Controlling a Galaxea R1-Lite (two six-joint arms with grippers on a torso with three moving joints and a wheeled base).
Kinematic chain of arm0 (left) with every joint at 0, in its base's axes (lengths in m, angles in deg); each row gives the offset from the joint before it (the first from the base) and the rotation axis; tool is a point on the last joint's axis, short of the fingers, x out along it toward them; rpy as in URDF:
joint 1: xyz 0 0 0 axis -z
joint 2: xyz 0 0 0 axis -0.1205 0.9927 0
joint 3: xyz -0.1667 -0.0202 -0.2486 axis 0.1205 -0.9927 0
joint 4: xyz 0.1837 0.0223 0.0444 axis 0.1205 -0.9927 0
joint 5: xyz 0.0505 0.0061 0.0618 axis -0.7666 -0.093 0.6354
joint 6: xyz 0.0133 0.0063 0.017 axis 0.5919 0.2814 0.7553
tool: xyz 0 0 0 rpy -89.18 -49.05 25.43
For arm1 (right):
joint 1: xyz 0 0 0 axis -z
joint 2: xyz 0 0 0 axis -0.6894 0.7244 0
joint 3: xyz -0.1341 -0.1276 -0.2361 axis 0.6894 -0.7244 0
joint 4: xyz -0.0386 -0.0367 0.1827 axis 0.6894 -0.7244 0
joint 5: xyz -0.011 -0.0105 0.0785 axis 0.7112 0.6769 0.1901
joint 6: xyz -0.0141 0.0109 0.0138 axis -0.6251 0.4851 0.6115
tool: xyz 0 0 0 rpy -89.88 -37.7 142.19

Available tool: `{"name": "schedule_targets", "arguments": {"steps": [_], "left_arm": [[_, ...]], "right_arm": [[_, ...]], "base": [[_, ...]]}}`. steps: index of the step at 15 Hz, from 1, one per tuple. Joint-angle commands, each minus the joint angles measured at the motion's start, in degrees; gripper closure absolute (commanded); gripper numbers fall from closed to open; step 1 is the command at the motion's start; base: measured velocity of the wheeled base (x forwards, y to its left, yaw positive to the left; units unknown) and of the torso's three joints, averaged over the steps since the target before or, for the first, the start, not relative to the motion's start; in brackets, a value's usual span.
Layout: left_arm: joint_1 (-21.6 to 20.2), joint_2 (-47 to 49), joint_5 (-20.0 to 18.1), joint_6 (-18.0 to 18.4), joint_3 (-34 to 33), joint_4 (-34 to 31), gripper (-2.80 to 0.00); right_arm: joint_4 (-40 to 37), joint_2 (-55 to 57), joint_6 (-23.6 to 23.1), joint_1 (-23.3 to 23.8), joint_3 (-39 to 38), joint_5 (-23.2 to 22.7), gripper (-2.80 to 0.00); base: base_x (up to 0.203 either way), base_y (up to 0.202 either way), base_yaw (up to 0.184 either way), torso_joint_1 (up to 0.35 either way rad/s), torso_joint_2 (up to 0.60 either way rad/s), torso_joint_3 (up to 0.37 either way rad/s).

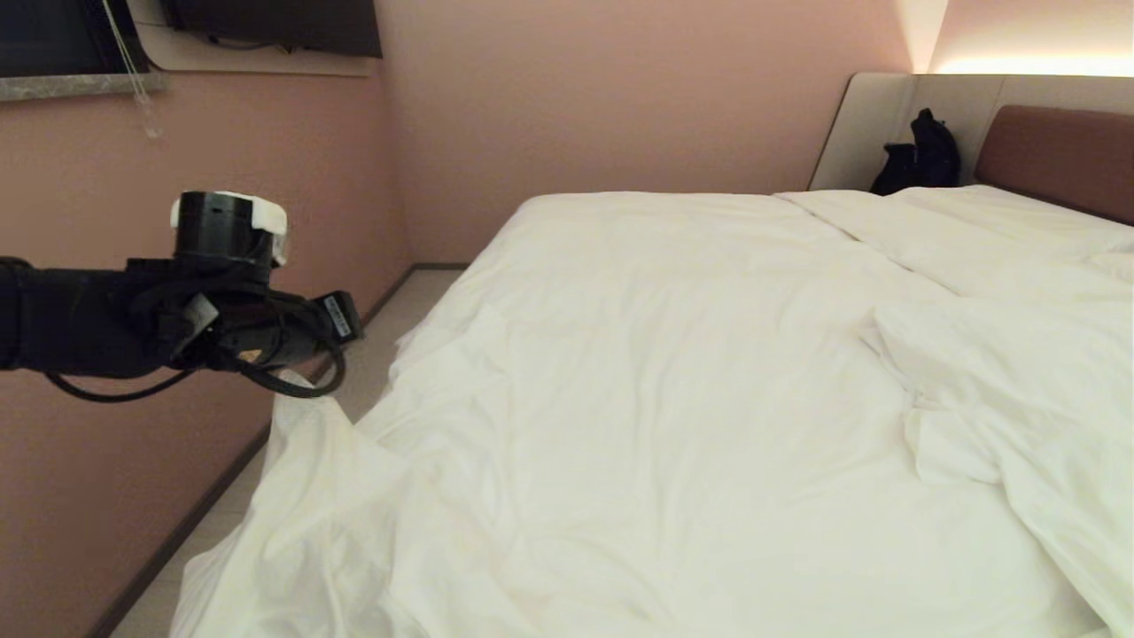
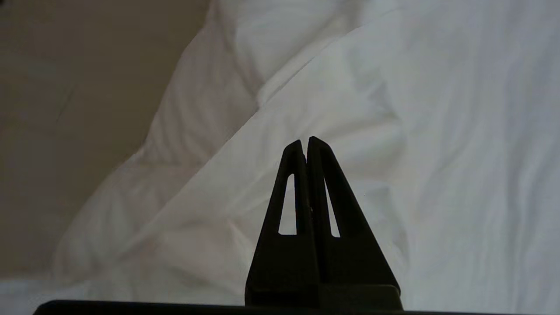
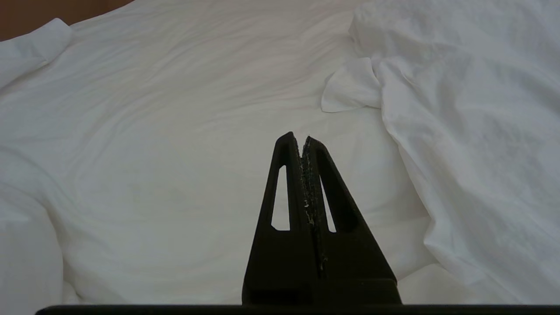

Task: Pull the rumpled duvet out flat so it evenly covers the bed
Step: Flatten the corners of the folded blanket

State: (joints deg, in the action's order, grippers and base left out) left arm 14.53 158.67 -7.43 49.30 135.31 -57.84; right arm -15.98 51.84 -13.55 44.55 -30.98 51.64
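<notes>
The white duvet [image 1: 638, 425] lies wrinkled across the bed [image 1: 1054, 155]. On the right a flap [image 1: 1001, 381] is folded back, and the near left corner [image 1: 266, 549] spills off toward the floor. My left arm [image 1: 221, 328] reaches in from the left above that corner, where a peak of cloth rises just under the wrist. In the left wrist view my left gripper [image 2: 305, 141] is shut over the duvet [image 2: 393, 175], with no cloth showing between its fingers. My right gripper [image 3: 302, 138] is shut above the duvet [image 3: 175, 153], near the folded flap [image 3: 459, 131].
A narrow strip of floor [image 1: 407, 301] runs between the bed's left side and the pink wall [image 1: 106, 461]. A black bag [image 1: 921, 159] sits by the headboard panel. White bedding lies at the head end.
</notes>
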Motion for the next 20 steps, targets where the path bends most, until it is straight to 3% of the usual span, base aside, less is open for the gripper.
{"name": "schedule_targets", "arguments": {"steps": [1,11,15,20], "left_arm": [[1.61,-2.58,2.28,-2.05,-1.55,-0.5,0.0],[2.96,-20.76,2.6,-2.94,-13.11,-2.04,0.0],[3.02,-23.06,2.36,-4.66,-14.31,-2.47,0.0],[3.02,-29.92,2.36,-5.11,-14.98,-8.66,0.0]], "right_arm": [[0.02,0.07,-0.02,0.0,0.0,0.01,0.0],[0.02,0.07,-0.02,0.0,0.0,0.01,0.0],[0.02,0.07,-0.02,0.0,0.0,0.01,0.0],[0.02,0.07,0.06,0.0,0.0,0.01,0.0]], "base": [[0.0,0.0,0.0,0.0,0.0,0.0],[0.0,0.0,0.0,0.0,0.0,0.0],[0.0,0.0,0.0,0.0,0.0,0.0],[0.0,0.0,0.0,0.0,0.0,0.0]]}}
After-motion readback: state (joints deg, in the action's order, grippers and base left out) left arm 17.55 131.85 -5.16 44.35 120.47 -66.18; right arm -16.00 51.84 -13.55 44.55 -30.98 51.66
